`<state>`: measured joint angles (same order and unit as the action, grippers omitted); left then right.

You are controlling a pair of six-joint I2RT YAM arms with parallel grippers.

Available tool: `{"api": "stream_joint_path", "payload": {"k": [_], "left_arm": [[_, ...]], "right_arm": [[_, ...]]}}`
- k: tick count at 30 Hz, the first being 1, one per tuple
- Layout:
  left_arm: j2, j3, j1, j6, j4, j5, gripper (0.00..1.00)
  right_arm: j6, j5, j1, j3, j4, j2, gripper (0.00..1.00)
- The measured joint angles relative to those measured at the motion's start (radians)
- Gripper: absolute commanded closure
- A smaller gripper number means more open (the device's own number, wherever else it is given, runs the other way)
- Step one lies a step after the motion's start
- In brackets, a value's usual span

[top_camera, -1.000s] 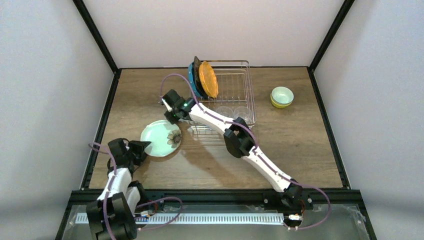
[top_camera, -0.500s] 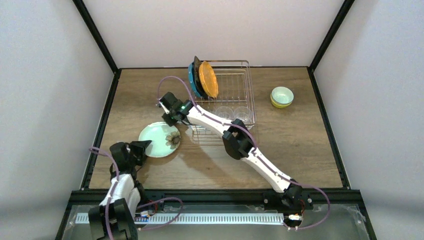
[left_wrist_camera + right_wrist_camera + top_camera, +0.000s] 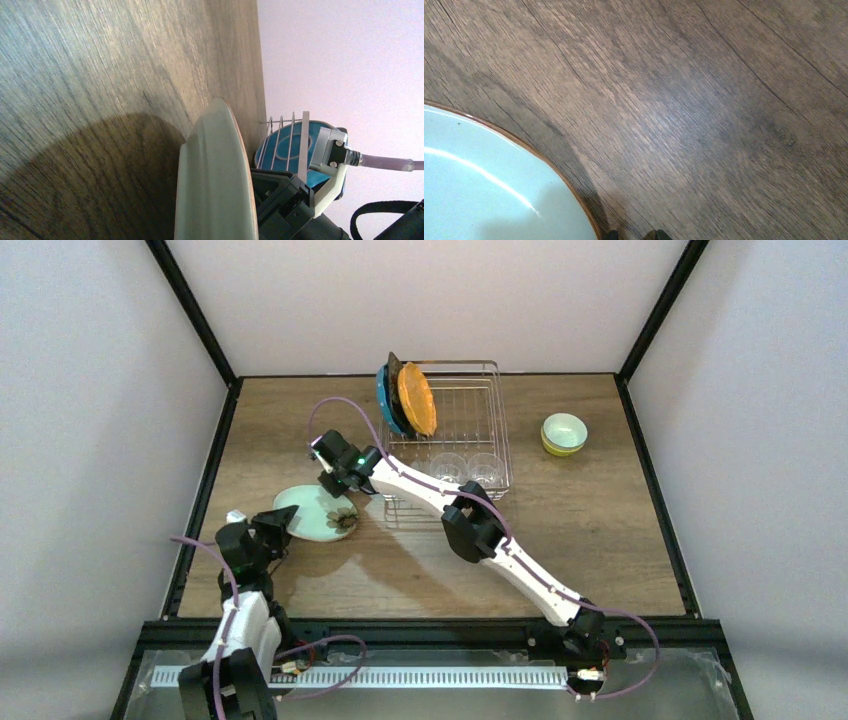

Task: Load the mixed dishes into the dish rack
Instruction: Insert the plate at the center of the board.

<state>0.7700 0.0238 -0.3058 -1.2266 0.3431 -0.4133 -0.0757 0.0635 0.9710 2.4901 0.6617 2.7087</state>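
Shifted slightly left since a second ago, and now tipped rather than flat: the pale green plate (image 3: 314, 510), on the table (image 3: 600, 540) well short of the dish rack (image 3: 497, 422), one side raised with shadow beneath it in the left wrist view. Moved away from the base: the left fingers (image 3: 278, 527), now at the plate's left rim; impossible to tell whether spread or already pinching it. Moved down and left: the right fingers (image 3: 657, 234), parted with bare wood between the tips, gripping nothing, just beside the plate's far rim.

Likely step: taking hold of the raised rim. To do it well: close squarely across the rim, deep enough not to slip on the glaze; keep the tilt until the hold is firm; lift clear before swinging; mind the right arm (image 3: 500, 540) stretched across the way to the rack; aim for a free slot right of the standing plates.

Count: four plates, namely orange plate (image 3: 417, 400), blue plate (image 3: 381, 392) and black plate (image 3: 394, 368) upright at the rack's left end, plus the green one outside. Two glass cups (image 3: 447, 464) (image 3: 484, 464) at the rack's near end. Two bowls, mint bowl (image 3: 565, 427) nested in yellow-green bowl (image 3: 552, 448), on the table right of the rack. One rack
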Motion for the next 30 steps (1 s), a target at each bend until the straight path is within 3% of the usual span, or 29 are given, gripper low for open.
{"api": "stream_joint_path", "payload": {"k": [3,9,11,15,16,30], "left_arm": [[0.000,-0.001,0.006,-0.002,0.008,0.001,0.38],[0.005,-0.009,0.011,0.002,-0.003,-0.001,0.44],[0.005,-0.009,0.011,0.009,-0.012,-0.004,0.55],[0.010,-0.013,0.014,0.064,-0.116,0.005,0.94],[0.015,-0.017,0.015,0.066,-0.153,0.007,0.96],[-0.047,0.007,0.021,0.121,-0.249,0.033,0.97]], "right_arm": [[0.000,0.000,0.000,0.000,-0.001,0.000,0.55],[0.000,0.007,0.001,0.000,-0.001,0.000,0.55],[0.000,0.009,0.001,0.000,-0.002,0.000,0.55],[0.000,0.032,0.000,0.000,-0.016,-0.002,0.55],[-0.001,0.031,0.000,0.000,-0.018,-0.003,0.55],[-0.002,0.042,0.006,-0.008,-0.005,-0.012,0.52]]}}
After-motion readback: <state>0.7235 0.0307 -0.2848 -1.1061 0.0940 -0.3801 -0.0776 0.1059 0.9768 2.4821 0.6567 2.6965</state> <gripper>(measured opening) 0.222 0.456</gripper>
